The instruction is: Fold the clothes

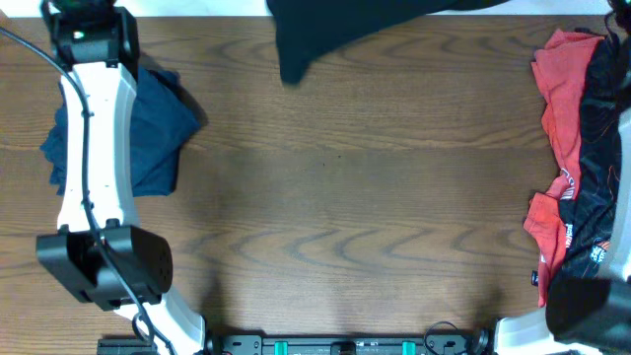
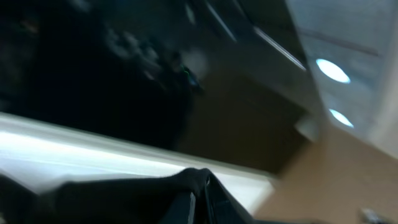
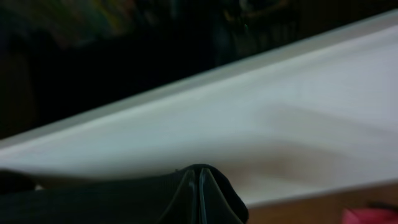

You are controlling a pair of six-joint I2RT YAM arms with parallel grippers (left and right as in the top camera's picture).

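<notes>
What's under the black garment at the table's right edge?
A red garment lies beneath the black garment, sticking out on the side toward the table's middle. Anything else under there is covered.

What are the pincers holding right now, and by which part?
The left pincer and right pincer each pinch black cloth, likely the raised black garment; which part cannot be told.

From overhead we look straight down on the whole counter (image 1: 335, 197), near edge at bottom. Our two wrist cameras tilt up off it, blurred; both catch a pale band (image 2: 93, 155) against darkness.
</notes>
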